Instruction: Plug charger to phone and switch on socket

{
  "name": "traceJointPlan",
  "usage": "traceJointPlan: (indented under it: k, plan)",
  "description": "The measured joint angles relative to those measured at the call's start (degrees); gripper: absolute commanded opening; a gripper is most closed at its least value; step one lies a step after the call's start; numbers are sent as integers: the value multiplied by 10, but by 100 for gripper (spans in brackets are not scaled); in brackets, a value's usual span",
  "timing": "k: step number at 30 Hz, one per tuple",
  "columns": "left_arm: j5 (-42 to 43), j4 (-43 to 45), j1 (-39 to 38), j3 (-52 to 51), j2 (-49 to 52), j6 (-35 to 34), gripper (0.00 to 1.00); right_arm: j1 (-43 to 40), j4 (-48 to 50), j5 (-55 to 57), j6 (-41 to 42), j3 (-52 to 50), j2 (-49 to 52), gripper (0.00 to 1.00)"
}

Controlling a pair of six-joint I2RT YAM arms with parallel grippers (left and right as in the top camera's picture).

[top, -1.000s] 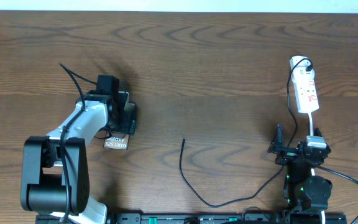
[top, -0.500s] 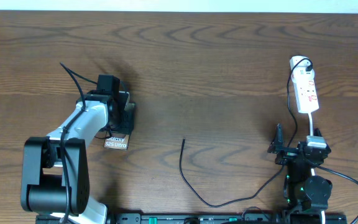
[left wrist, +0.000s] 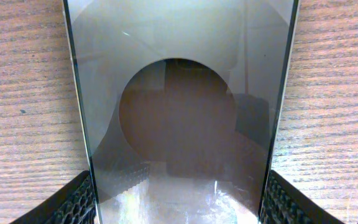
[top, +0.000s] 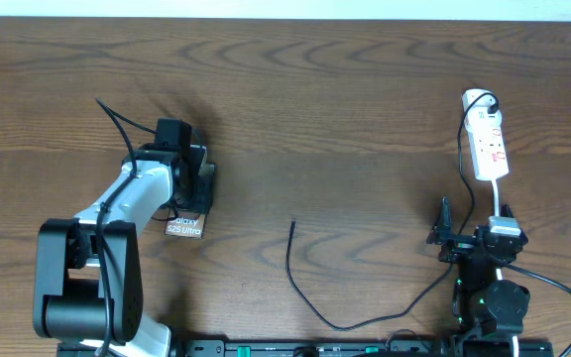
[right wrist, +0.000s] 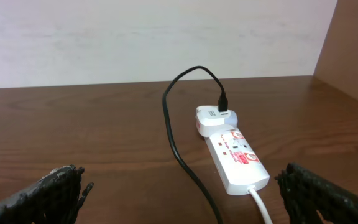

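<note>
Left arm [top: 117,203] reaches out from its base along the table [top: 365,89], forearm slanting away from me and the wrist bent down over the phone [top: 185,227]. From overhead I see the left gripper [top: 194,190] covering most of the slab, so that only the lettered end sticks out toward the base. In the left wrist view the phone lies flat on the wood, running lengthwise straight out from the claw, and the ribbed pads [left wrist: 79,202] press against its two long edges. I read that as a clench on the phone.

Right arm [top: 489,288] is folded up close over its own base, low and compact. The right gripper [right wrist: 188,196] is spread wide, its fingers at the far edges of the wrist view grasping nothing. The socket [right wrist: 235,155] lies ahead of it, well apart, near the table's far edge, its white cord [right wrist: 260,208] trailing back toward the claw.

The charger [top: 310,297] is plugged in at the socket's far end. It curves back past the right arm and across the table's near side. Its plug tip [top: 293,224] rests on bare wood between the arms, apart from the phone.
</note>
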Motion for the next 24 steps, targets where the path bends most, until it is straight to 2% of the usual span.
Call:
traceJointPlan:
  k: [3, 12, 14, 17, 24]
  plan:
    - [0, 0, 0, 0, 0, 0, 43, 0, 0, 0, 0, 0, 0, 99]
    - [-1, 0, 0, 0, 0, 0, 44, 0, 0, 0, 0, 0, 0, 99]
    - [-1, 0, 0, 0, 0, 0, 25, 0, 0, 0, 0, 0, 0, 99]
    - [-1, 0, 0, 0, 0, 0, 8, 0, 0, 0, 0, 0, 0, 99]
    - [-1, 0, 0, 0, 0, 0, 8, 0, 0, 0, 0, 0, 0, 99]
